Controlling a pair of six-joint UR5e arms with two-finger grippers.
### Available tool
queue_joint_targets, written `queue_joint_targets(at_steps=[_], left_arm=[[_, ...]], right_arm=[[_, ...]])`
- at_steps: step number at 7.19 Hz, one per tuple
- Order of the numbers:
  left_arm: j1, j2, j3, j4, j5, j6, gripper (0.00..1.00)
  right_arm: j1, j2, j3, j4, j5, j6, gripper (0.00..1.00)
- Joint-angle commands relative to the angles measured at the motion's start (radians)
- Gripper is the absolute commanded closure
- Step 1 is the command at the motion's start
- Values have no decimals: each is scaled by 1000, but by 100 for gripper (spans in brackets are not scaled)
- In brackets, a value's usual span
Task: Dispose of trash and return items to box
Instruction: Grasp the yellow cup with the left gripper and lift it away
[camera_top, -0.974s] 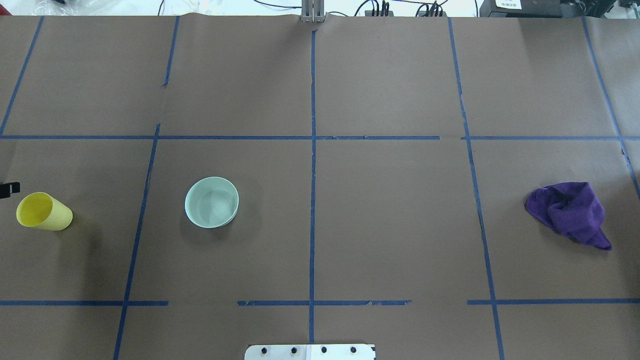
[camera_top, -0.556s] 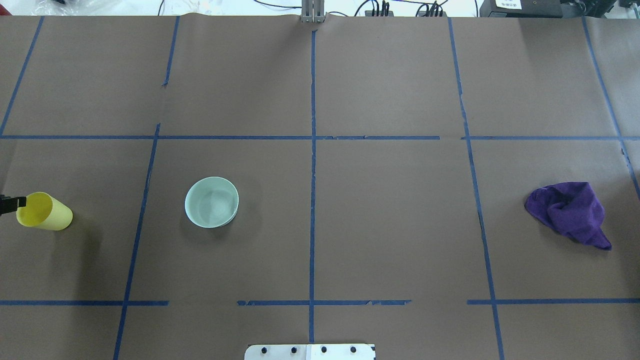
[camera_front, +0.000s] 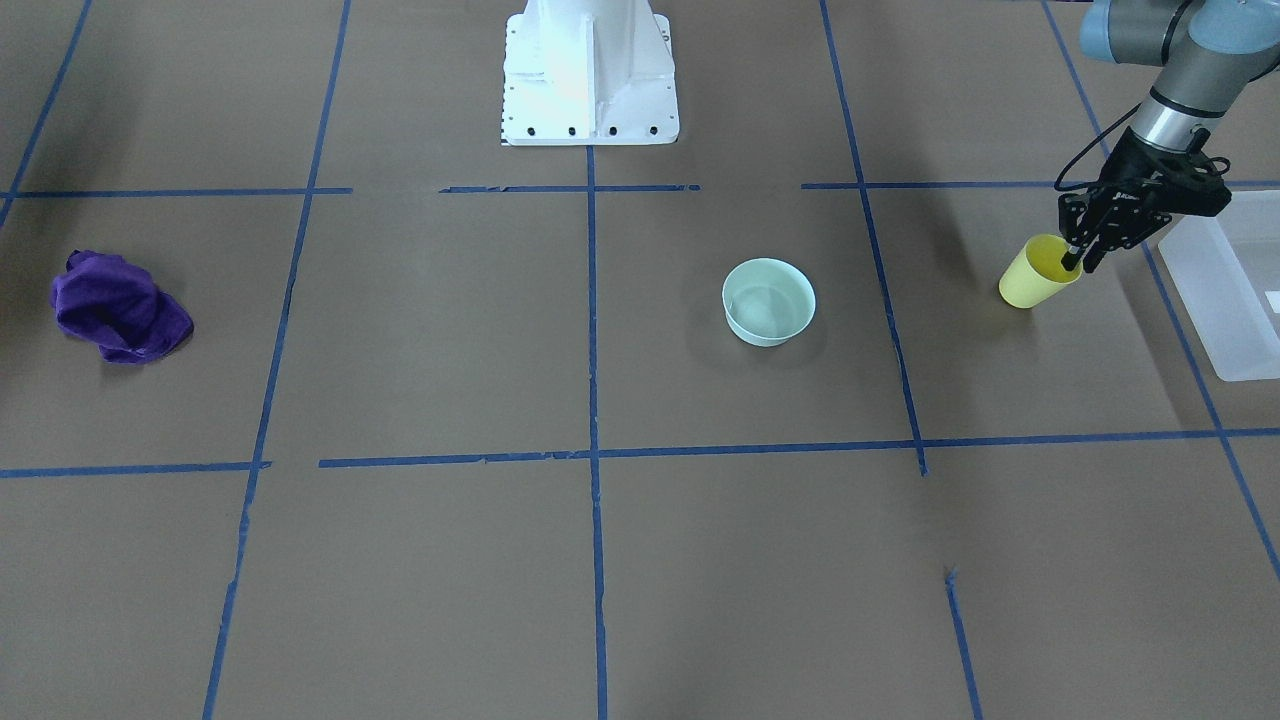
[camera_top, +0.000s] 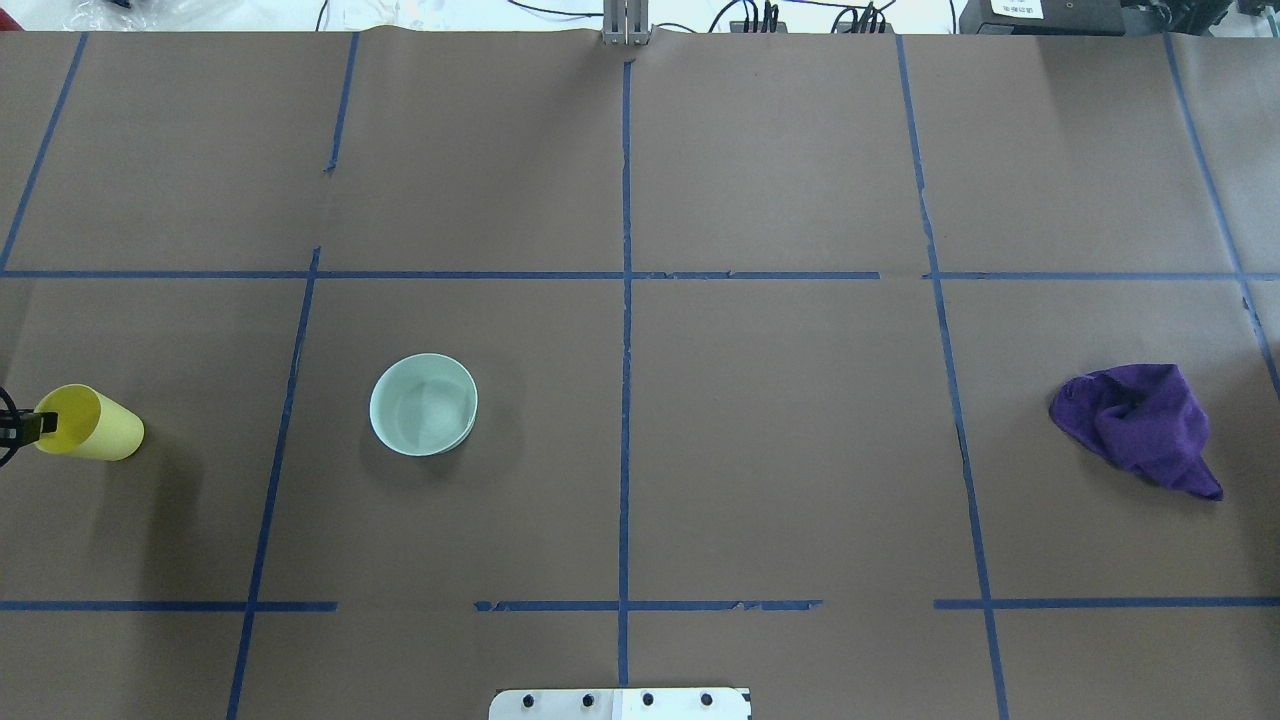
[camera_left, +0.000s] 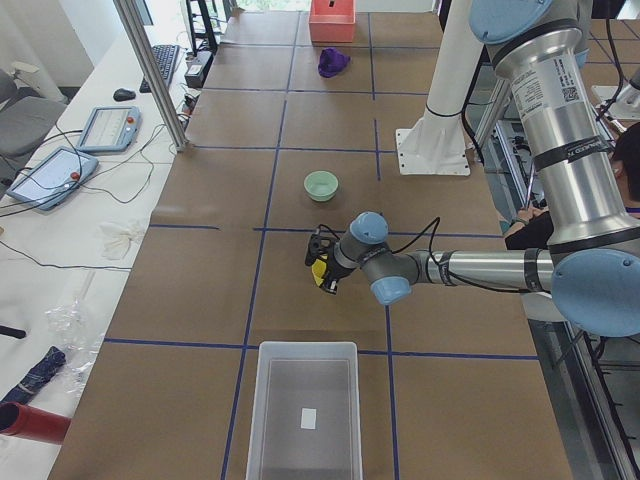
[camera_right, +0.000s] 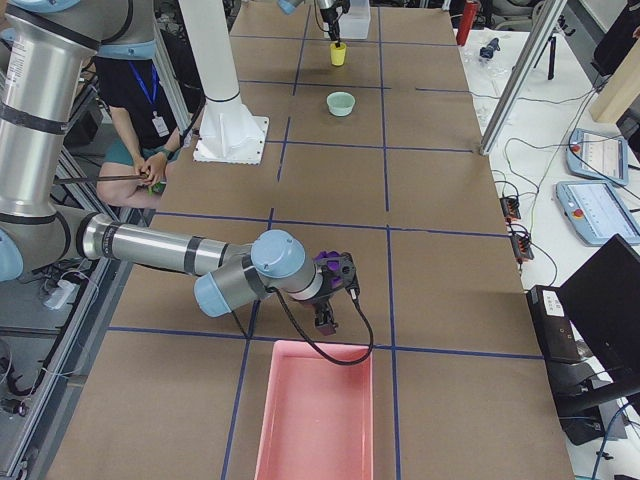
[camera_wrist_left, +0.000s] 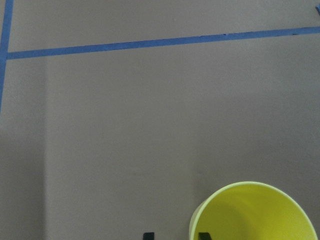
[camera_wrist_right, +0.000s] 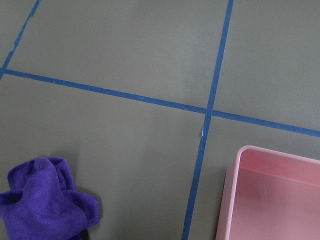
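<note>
Brown paper (camera_front: 420, 330) marked off by blue tape lines (camera_front: 592, 320) covers the whole table. At the far left of the front-facing view lies a crumpled purple cloth (camera_front: 118, 305). In the exterior right view the right gripper (camera_right: 326, 321) hangs beside this cloth, with a pink bin (camera_right: 315, 420) just below it in the frame, and its fingers are spread. At top centre stands the white robot base (camera_front: 588, 75). Right of centre sits a pale green bowl (camera_front: 768, 300). Further right the yellow cup (camera_front: 1030, 285) stands upright on the paper, near the translucent box (camera_front: 1215, 290) at the right edge but apart from it. The left gripper (camera_front: 1078, 262) straddles the cup's rim with its fingers spread, one fingertip (camera_wrist_left: 202, 235) inside the cup and the other outside (the wrist view shows the wall between them).
</note>
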Motion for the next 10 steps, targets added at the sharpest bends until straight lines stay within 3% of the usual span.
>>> queue_joint_targets(at_steps=[1,2,3,5,6,8,9,10], left_arm=[[-1,-3,-16,-17,-8,28,100],[-13,0,-29,-17,-18,92,100],[-18,6,-25,-17,-113,179,100],[-282,-3,33,15,-219,515,100],[-455,-12,62,90,-270,721,100],[-728,-126,62,436,-299,1150,100],[-781,-176,79,560,-299,1275,100],[-782,-196,136,557,-301,1307,100]], right_arm=[[0,0,-2,0,0,0,0],[-2,1,-9,0,0,0,0],[-2,0,-11,0,0,0,0],[-5,0,-11,0,2,0,0],[-5,0,-12,0,2,0,0],[-6,0,-17,2,2,-2,0],[-6,0,-17,0,2,-2,0],[-9,0,-17,0,2,-2,0]])
